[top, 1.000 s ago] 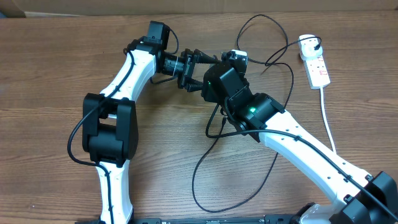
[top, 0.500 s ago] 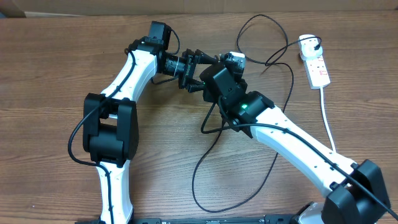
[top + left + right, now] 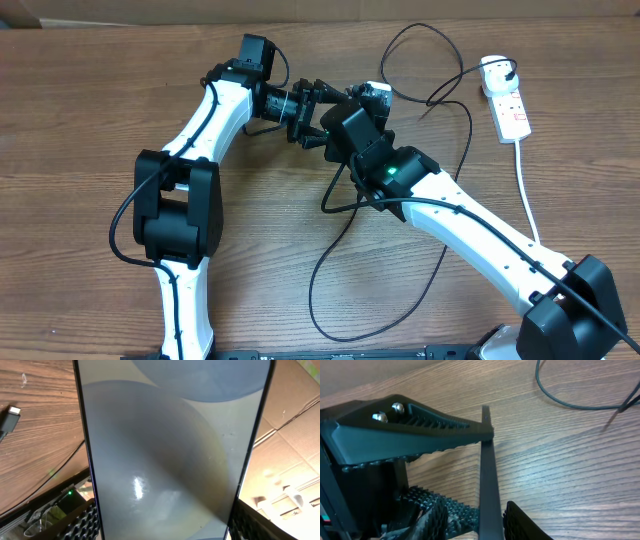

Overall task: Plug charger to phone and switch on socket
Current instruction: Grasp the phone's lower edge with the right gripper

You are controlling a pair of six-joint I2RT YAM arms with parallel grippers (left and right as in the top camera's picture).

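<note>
The phone [image 3: 170, 450] is held up above the wooden worktop [image 3: 80, 120], near its far middle. In the left wrist view its glossy, flat screen fills almost all the picture, grey-blue with soft round shapes and a thin dark frame. The left end effector [image 3: 318, 108] is clamped on the long edges of the phone. Its ribbed black pads [image 3: 85, 525] show at both lower corners.

The right wrist view shows the same phone edge-on, as a thin dark strip. One toothed black finger [image 3: 410, 425] with two bright screws presses on its edge. The right end effector [image 3: 486, 519] has a ribbed finger on each side of this strip, very close. I cannot tell whether they press on it or only stand beside it.

The small metal tip [image 3: 11, 416] of the charger is just to the left of the phone, apart from it and not plugged in. The thin black cable [image 3: 590, 408] lies in wide loose loops on the grained wood. The white socket [image 3: 507, 105] is at the far right with its thick white cord [image 3: 525, 190], well apart from both arms, with open worktop around it. Only the left wrist view shows cardboard [image 3: 295, 420] behind the phone.
</note>
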